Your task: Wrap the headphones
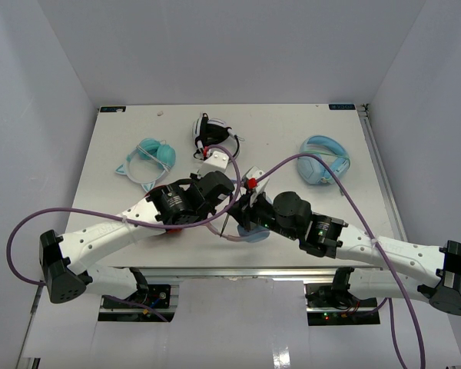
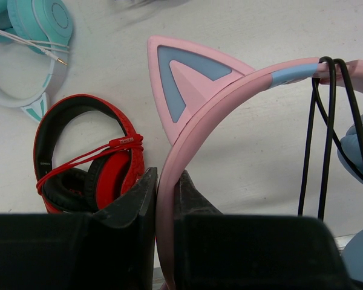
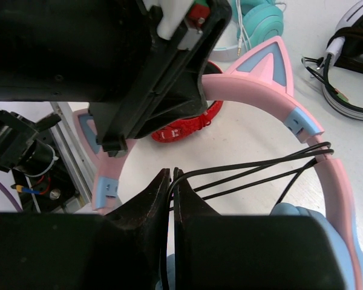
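Left gripper [image 2: 166,181] clamps headphones [image 2: 230,90]; right gripper [image 3: 171,181] pinches black cable [image 2: 327,133]; few turns over headband [image 3: 242,90], wrapping judged partly done.

pink headphones [image 2: 230,90], blue ear cups [image 2: 360,258], black cable [image 2: 328,133].

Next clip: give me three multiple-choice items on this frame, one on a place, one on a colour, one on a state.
1. The cable runs: A over the pink headband; B round the red pair; C round the teal pair.
2. The pair lying by the left gripper is: A yellow; B red and black; C green.
3. The right gripper is: A wide open; B shut on an ear cup; C shut on the cable.
Answers: A, strands hang over the band; B, red shell with black pads; C, its fingers pinch a strand.
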`<state>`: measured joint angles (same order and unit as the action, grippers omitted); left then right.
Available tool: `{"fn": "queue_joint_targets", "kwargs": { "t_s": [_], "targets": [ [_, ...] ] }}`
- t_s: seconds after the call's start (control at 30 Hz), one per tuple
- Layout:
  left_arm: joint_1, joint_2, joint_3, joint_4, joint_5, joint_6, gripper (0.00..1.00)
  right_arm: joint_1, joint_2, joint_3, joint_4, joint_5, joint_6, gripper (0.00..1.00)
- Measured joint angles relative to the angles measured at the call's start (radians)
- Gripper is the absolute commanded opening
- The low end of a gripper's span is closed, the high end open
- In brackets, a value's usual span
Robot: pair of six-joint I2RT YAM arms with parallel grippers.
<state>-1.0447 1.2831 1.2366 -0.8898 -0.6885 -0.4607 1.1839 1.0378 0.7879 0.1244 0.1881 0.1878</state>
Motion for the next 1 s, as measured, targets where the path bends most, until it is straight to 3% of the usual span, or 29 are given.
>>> {"fn": "queue_joint_targets", "kwargs": {
  "t_s": [0.53, 1.0],
  "targets": [
    [0.002, 0.027, 0.017, -0.001, -0.083, -0.087, 0.00, 0.063, -0.016, -0.051, 0.095, -0.102, 0.051, 0.15],
    [0.002, 0.029, 0.074, -0.016, -0.121, -0.142, 0.00, 0.160, -0.016, -0.116, 0.188, -0.060, 0.071, 0.14]
  ]
}}
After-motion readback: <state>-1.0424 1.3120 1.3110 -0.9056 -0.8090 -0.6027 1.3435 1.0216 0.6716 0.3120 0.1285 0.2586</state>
